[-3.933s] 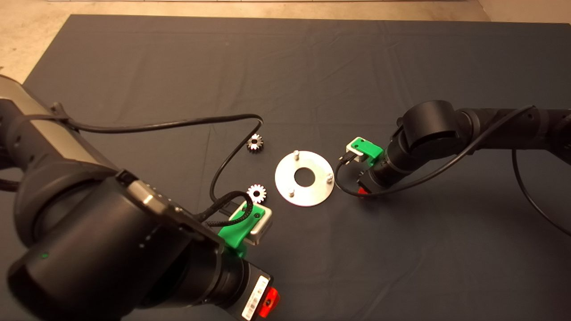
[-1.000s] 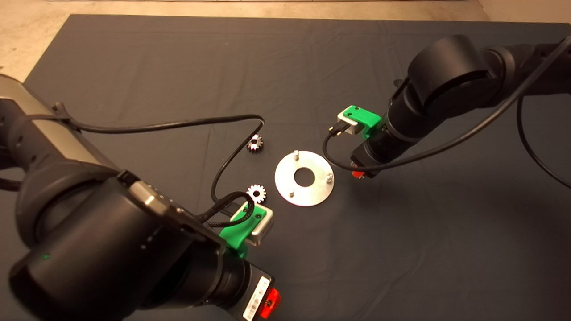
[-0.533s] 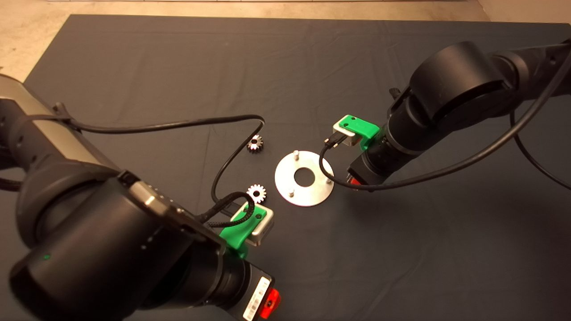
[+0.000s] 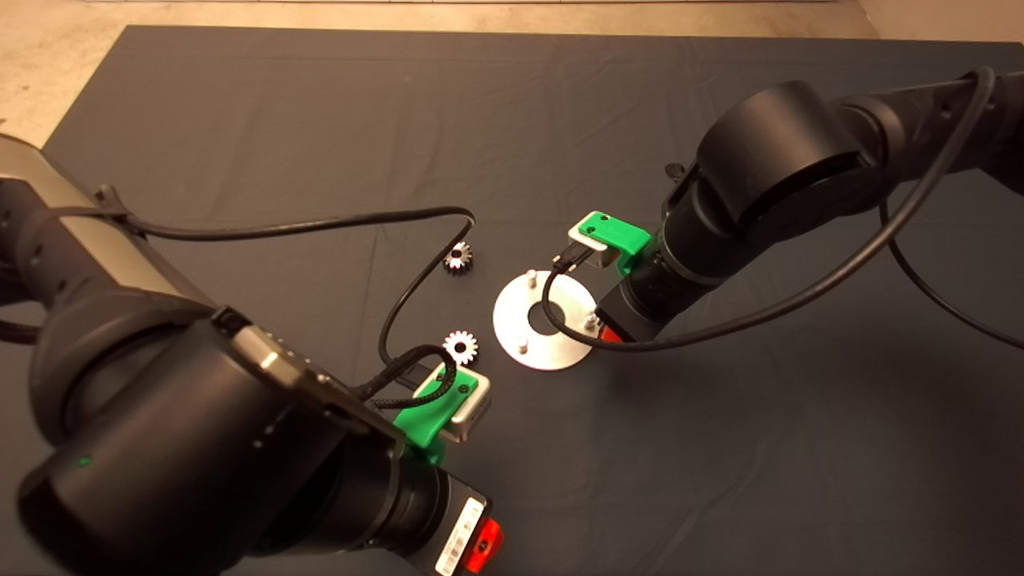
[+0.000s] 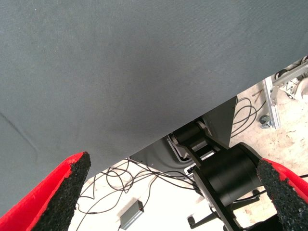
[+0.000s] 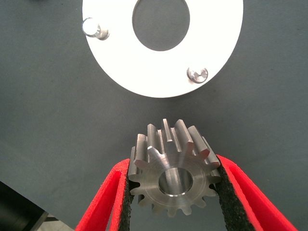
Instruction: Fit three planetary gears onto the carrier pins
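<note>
The silver disc (image 4: 520, 316) lies mid-mat, its three carrier pins (image 4: 531, 278) standing bare around the centre hole. Two planetary gears rest on the mat to its left, one farther back (image 4: 458, 257) and one nearer (image 4: 461, 346). My right gripper (image 6: 174, 164) is shut on a third gear (image 6: 171, 175), held just outside the disc's rim (image 6: 115, 65); two of the pins (image 6: 197, 74) show ahead of it. In the head view this gripper (image 4: 612, 334) hangs at the disc's right edge, by the right pin (image 4: 590, 320). My left gripper (image 5: 175, 202) is open and holds nothing.
The left arm (image 4: 200, 448) fills the lower left of the head view, and its black cable (image 4: 400, 296) loops across the mat near both loose gears. The right arm's cable (image 4: 560, 312) hangs over the disc. Past the mat's edge I see floor, cables (image 5: 120, 178) and a black arm base (image 5: 226, 175).
My right arm rose from the mat right of the disc and swung left, bringing the gear to the disc's right edge. The left arm, disc and two loose gears have not moved.
</note>
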### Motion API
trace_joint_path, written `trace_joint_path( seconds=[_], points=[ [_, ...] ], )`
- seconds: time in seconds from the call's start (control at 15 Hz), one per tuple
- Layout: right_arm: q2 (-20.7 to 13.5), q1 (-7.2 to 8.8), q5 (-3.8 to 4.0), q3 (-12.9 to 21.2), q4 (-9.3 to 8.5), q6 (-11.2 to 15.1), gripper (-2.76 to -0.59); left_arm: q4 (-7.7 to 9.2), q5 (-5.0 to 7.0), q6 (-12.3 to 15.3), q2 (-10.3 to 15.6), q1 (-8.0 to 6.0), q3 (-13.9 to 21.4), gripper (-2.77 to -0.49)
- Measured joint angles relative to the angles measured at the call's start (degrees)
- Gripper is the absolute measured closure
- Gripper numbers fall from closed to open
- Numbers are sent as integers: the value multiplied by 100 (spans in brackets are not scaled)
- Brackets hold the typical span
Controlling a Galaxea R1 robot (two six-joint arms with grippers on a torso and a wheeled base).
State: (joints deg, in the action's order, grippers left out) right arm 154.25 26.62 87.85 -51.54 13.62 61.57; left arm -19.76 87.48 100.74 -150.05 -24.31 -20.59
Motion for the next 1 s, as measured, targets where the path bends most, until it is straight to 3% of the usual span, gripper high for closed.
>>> trace_joint_path(
  seconds=[0.13,0.4,1.0],
  points=[
    [25,-111,0,-38,77,0,-108,0,2,0,0,2,0,-251],
    [22,-284,0,-95,393,-2,-108,0,0,0,0,0,0,-251],
    [39,-378,0,-280,928,-20,-108,0,0,0,0,0,0,-251]
  ],
)
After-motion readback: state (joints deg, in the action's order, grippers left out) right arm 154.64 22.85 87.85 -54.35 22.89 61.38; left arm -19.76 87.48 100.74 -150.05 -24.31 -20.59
